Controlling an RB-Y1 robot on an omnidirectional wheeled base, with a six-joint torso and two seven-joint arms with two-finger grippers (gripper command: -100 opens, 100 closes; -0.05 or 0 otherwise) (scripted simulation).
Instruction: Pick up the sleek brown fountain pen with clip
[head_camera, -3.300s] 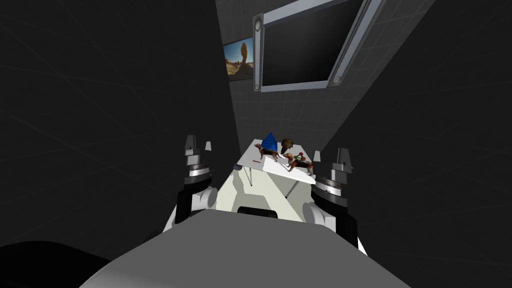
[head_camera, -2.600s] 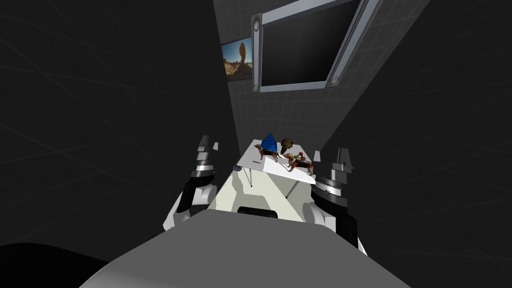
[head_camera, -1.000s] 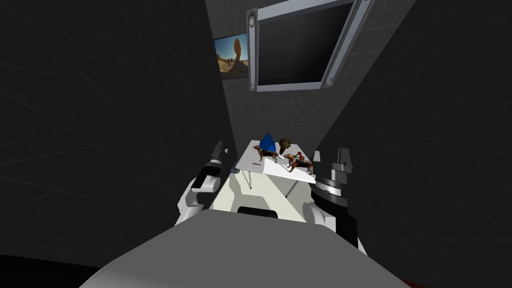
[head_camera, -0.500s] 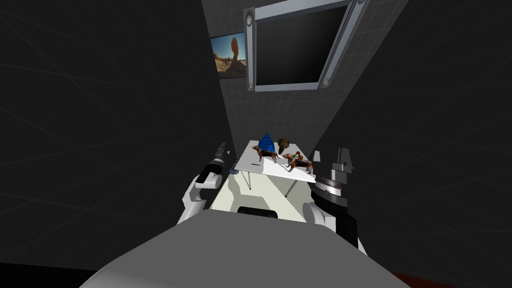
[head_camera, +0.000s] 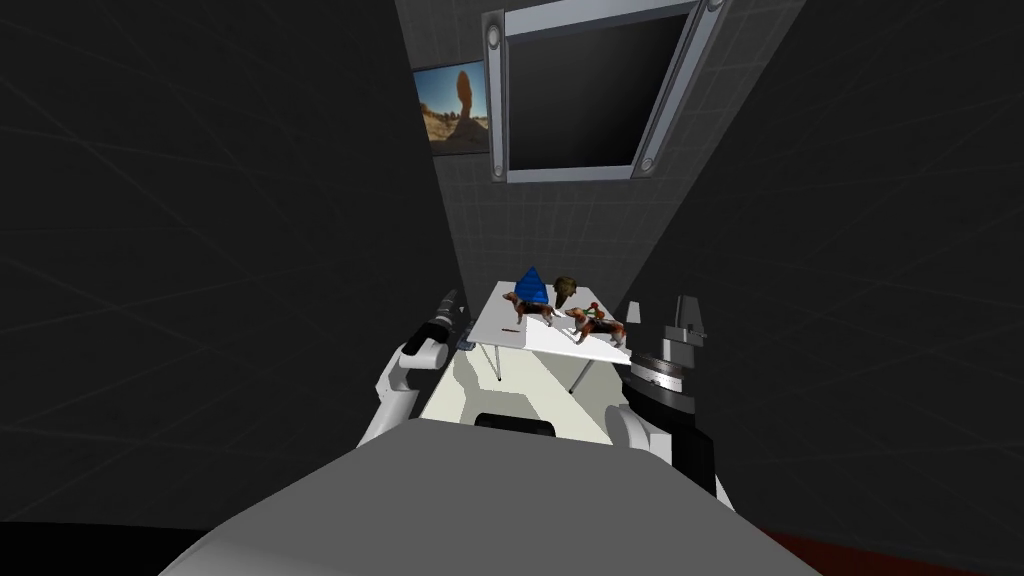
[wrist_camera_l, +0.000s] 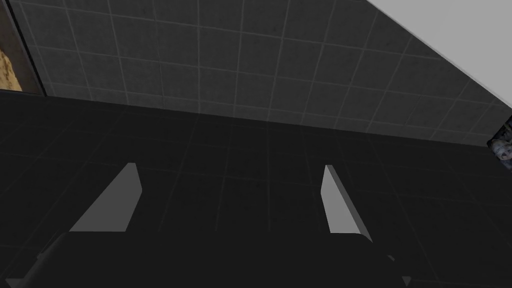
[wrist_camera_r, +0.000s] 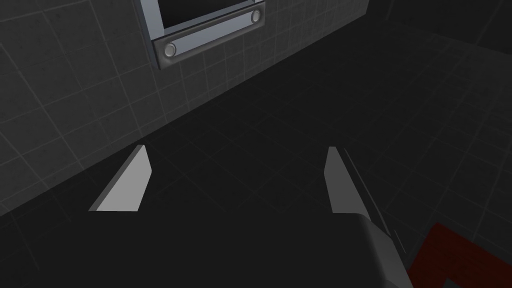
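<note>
A thin brown pen (head_camera: 511, 328) lies near the front left of a small white table (head_camera: 558, 341) ahead of me. My left gripper (head_camera: 452, 298) reaches forward just off the table's left edge, a short way left of the pen. In the left wrist view that left gripper (wrist_camera_l: 230, 197) is open with nothing between its fingers. My right gripper (head_camera: 660, 312) is raised beside the table's right edge. In the right wrist view the right gripper (wrist_camera_r: 232, 177) is open and holds nothing.
On the table stand a blue cone (head_camera: 532, 284), two dog figures (head_camera: 537, 311) (head_camera: 598, 327) and an olive-brown object (head_camera: 567, 289), all behind or right of the pen. Dark walls close in on both sides. A framed window (head_camera: 575, 90) hangs on the far wall.
My left arm has swung forward and inward from beside my chest to the table's left edge. The head view has shifted a little. The right arm has stayed put.
</note>
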